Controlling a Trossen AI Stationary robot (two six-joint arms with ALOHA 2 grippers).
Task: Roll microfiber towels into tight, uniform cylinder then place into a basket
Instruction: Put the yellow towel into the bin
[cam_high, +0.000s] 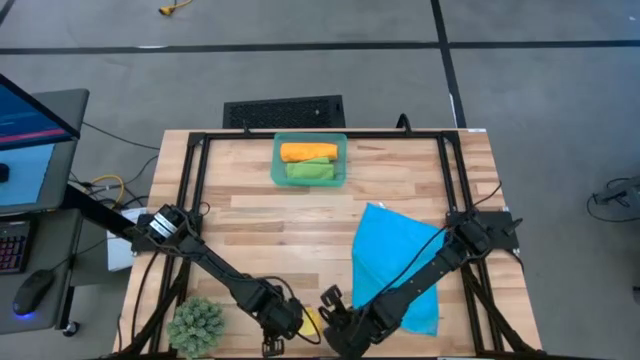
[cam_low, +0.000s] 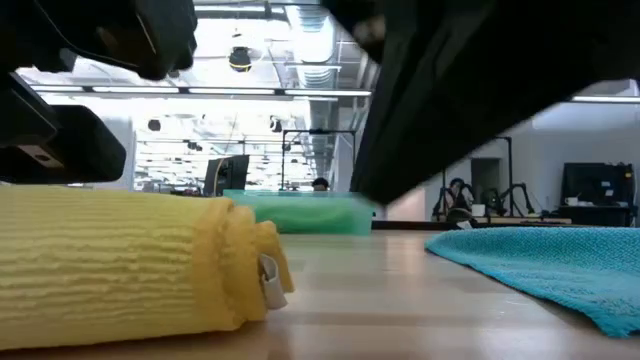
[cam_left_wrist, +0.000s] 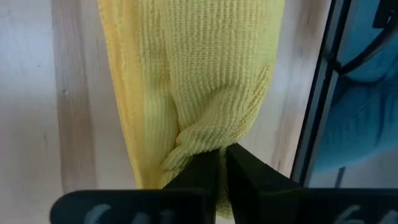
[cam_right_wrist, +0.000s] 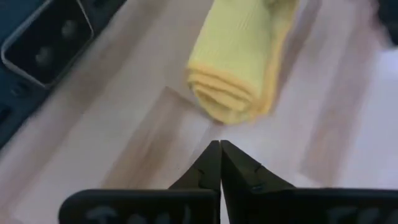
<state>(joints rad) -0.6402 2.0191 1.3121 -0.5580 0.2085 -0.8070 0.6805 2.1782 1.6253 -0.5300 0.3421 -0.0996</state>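
From above, both arms reached to the near edge of the wooden surface (cam_high: 260, 215), where only a sliver of the yellow towel (cam_high: 312, 320) showed between the left tool (cam_high: 283, 322) and the right tool (cam_high: 335, 322). The low view gave what the overhead hid: the yellow towel (cam_low: 130, 260) lay rolled into a thick cylinder on the surface, a small white tag at its end, with the dark arms hanging above it. The left wrist view showed the left tool (cam_left_wrist: 224, 163) clenched on a pinch of the yellow towel (cam_left_wrist: 199, 74) at one end of the roll. The right wrist view showed the right tool (cam_right_wrist: 220, 148) with its fingers pressed together on nothing, just short of the roll's (cam_right_wrist: 239, 59) spiral end and apart from it. The blue towel (cam_high: 395, 255) lay spread flat under the right arm, visible in the low view as a teal sheet (cam_low: 560, 260). At the far side the basket (cam_high: 340, 160) held the orange towel (cam_high: 307, 152) and the green towel (cam_high: 308, 172), both rolled, side by side. A spiky green plant ball (cam_high: 196, 325) sat at the near left corner.
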